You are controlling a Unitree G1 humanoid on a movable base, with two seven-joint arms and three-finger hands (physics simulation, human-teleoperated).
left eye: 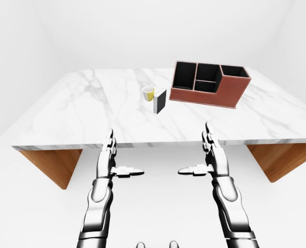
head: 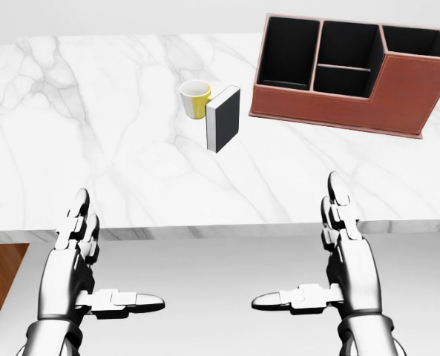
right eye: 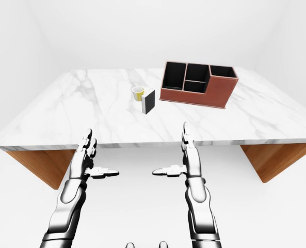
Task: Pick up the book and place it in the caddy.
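The book is dark with white page edges and stands upright on the marble table, right of a yellow-and-white cup. The caddy is a reddish-brown box with several black compartments, at the upper right of the head view. My left hand and right hand are both open and empty, fingers straight and thumbs pointing inward. They hover below the table's near edge, well short of the book.
A small cup stands just left of the book, almost touching it. The table's near edge runs between my hands and the objects. Wooden table supports show at both lower sides.
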